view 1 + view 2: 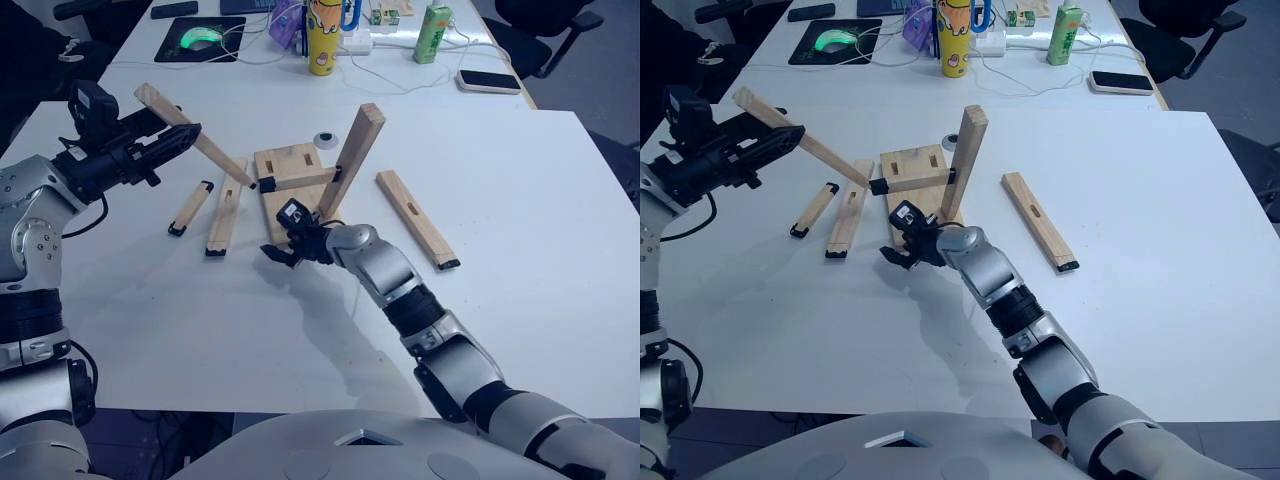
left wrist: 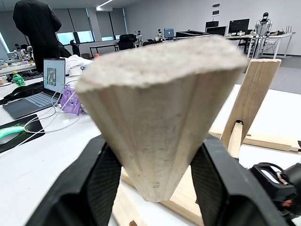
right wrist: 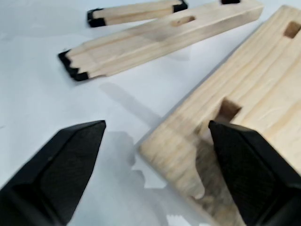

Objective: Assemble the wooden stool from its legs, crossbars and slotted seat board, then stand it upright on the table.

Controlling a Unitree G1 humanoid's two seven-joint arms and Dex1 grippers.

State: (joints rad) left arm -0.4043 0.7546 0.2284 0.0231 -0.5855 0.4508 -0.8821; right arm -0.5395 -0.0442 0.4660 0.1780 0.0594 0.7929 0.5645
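The slotted seat board lies flat at the table's middle. One leg stands in it, leaning slightly. A crossbar runs from that leg toward the lower end of a second leg. That second leg is held slanted in the air by my left gripper, shut on its upper part. My right gripper hovers open at the board's near edge, with its fingers spread to either side of the board's corner. A short crossbar and a third leg lie left of the board.
Another leg lies loose on the table right of the board. A small round object sits behind the board. On the far desk are a yellow cup, a green carton, a phone and a mouse pad.
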